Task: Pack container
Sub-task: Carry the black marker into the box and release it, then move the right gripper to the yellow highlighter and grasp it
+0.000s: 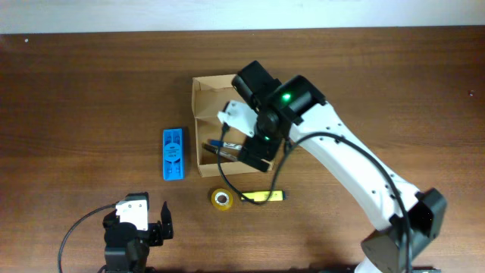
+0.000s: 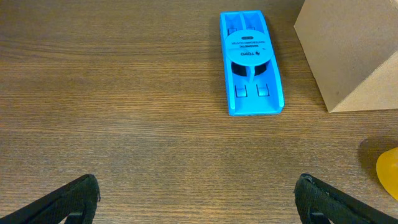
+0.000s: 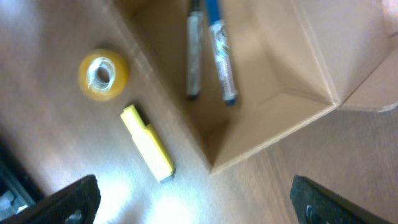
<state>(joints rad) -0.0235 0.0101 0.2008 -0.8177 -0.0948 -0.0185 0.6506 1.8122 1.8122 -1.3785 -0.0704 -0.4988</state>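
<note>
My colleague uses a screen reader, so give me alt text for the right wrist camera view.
An open cardboard box holds a dark marker and a blue marker side by side. Outside it on the table lie a yellow tape roll and a yellow highlighter; the right gripper hangs open above.

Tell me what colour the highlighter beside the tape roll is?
The highlighter is yellow, clearest in the right wrist view.

Brown wood-grain table (image 1: 76,91); pale strip (image 1: 227,14) beyond, perhaps wall
</note>
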